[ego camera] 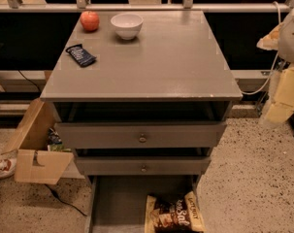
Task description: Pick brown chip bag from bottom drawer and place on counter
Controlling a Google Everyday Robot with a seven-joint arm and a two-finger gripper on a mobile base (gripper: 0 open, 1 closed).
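Camera view, from the left: dark blue packet (pixel 80 55), apple (pixel 89 21) and white bowl (pixel 127 25) sit on the table (pixel 175 67). Below, the bottom drawer (pixel 120 203) stands open, with the brown chip bag (pixel 174 213) lying untouched at its right side. My tool (pixel 281 98) hangs far right, well apart from the bag; spread or pressed together, I cannot tell. Reach step, I'd judge: next I drop low over that bag.
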